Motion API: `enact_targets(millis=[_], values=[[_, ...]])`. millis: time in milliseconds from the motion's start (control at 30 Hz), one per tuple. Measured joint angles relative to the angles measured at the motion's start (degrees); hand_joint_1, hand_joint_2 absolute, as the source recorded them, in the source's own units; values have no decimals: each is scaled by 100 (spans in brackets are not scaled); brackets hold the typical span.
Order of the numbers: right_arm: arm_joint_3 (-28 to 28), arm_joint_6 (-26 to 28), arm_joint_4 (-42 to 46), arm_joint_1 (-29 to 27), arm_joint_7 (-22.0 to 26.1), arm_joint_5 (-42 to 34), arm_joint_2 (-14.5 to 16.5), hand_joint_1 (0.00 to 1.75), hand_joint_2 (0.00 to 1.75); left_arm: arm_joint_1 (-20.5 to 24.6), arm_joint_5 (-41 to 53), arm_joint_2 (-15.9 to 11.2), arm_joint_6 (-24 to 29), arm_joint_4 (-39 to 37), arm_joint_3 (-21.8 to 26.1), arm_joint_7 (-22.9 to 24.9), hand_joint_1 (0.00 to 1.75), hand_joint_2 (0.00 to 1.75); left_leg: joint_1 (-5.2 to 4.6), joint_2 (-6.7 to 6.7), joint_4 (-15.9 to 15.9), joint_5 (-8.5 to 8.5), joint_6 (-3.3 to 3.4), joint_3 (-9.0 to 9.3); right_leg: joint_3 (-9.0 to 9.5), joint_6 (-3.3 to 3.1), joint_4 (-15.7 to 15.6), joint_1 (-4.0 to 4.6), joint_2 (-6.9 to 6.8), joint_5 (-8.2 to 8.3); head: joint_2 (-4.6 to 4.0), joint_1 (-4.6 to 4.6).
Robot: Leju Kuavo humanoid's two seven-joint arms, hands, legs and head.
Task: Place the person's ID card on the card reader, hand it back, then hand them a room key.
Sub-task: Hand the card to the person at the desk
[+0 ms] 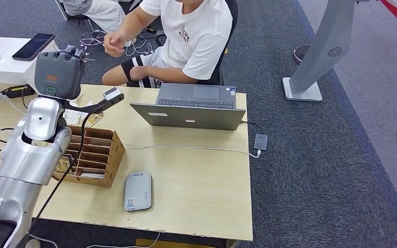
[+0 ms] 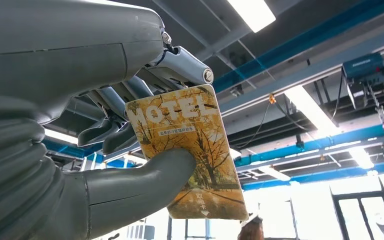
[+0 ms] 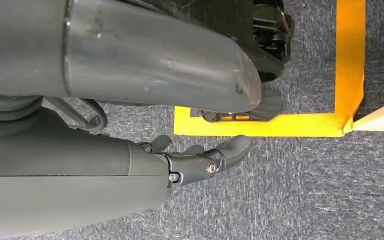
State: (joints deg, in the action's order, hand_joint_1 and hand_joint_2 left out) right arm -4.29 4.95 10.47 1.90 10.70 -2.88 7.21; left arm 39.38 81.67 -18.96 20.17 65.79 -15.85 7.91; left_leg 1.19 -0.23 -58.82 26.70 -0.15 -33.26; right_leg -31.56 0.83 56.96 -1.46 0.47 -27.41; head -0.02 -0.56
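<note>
My left hand [image 1: 58,72] is raised above the table's far left edge, toward the seated person [image 1: 191,36]. In the left wrist view that hand [image 2: 80,150] pinches a yellow room key card [image 2: 190,150], printed MOTEL over autumn trees, between thumb and fingers. The person's hand [image 1: 115,44] is held up a short way beyond my hand, apart from it. The grey card reader [image 1: 137,191] lies near the table's front edge with nothing on it. My right hand [image 3: 200,162] hangs over the carpet, fingers loosely stretched and holding nothing.
A cardboard slotted box [image 1: 95,152] with more key cards stands beside my left arm. An open laptop [image 1: 191,106] sits at the table's far side, its cable running to an adapter [image 1: 260,141]. A phone [image 1: 33,46] lies on the white side table.
</note>
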Motion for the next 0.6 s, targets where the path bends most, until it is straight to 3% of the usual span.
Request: enact_targets(millis=[367, 500, 600], values=[[-9, -31, 0, 0, -8, 80, 0, 0, 0, 2, -46, -26, 66, -295, 50, 13, 175, 175, 0, -1, 0, 0, 0, -2, 0, 0, 1, 0, -1, 0, 0, -1], [-12, -12, 0, -1, -21, 96, 0, 0, 0, -31, -50, -48, 102, -372, 63, 59, 1, 175, 0, -1, 0, 0, 0, -3, -1, 0, 1, 0, -1, 0, 0, 0], [-12, -7, 0, -1, -27, 93, 0, 0, 0, -71, -28, -53, 149, -404, 68, 112, 0, 175, 0, -1, 0, 0, 0, -3, -1, 0, 0, 0, -1, 0, 1, 1]])
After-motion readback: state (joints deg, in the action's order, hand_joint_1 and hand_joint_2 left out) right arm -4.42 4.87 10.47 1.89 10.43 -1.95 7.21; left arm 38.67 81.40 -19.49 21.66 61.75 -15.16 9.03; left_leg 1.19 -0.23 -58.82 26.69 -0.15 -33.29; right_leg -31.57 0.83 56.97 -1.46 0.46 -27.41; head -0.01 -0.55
